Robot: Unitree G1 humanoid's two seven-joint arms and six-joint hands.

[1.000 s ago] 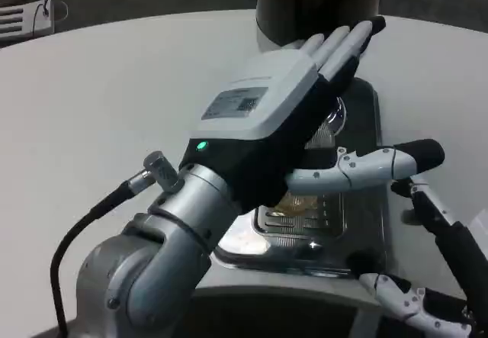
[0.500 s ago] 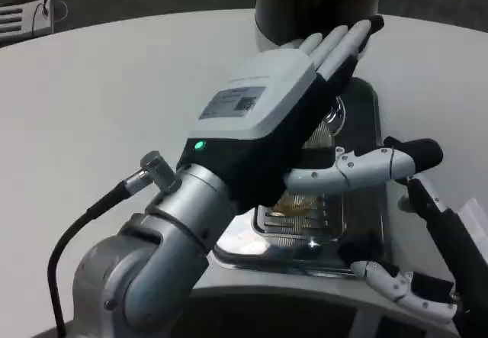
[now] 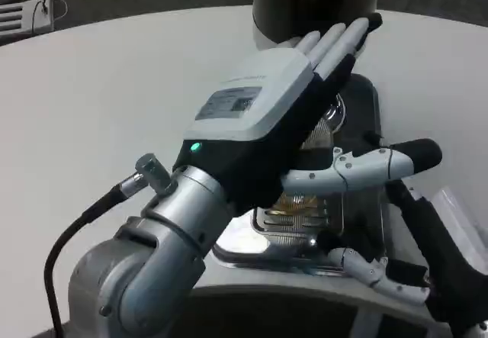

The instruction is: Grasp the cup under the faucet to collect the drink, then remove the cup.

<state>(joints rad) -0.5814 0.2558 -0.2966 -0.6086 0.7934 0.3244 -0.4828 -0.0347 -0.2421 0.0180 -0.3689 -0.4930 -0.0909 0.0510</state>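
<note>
**Right robot hand creeping in low, left robot hand flat over the drip tray**

Since a second ago, your right robot hand (image 3: 381, 265) has slid leftward along the near edge of the metal drip tray (image 3: 305, 227), its dark palm and fingers now rising steeply at the lower right. Your left robot hand (image 3: 297, 117) has barely shifted; it stays stretched out toward the dark dispenser (image 3: 316, 2) at the far side of the white worktop (image 3: 114, 101).

Your left robot hand is spread flat with its fingers straight and side by side, the thumb (image 3: 366, 166) jutting out to the right, holding nothing. Of your right robot hand you see the white thumb with its black tip, and the dark palm and fingers reaching up; it is open.

A clear, ribbed shape (image 3: 324, 128) peeks out just beneath your left palm, above the tray's grille. That looks like the cup, though most of it is hidden, so you cannot confirm its rim or whether it sits under the faucet.

The risk is working blind. Your own left robot hand covers the cup, so a closing move could knock it sideways or tip it on the grille. Your right hand's fingers are close under the left thumb; bringing both in together could make them collide.
</note>
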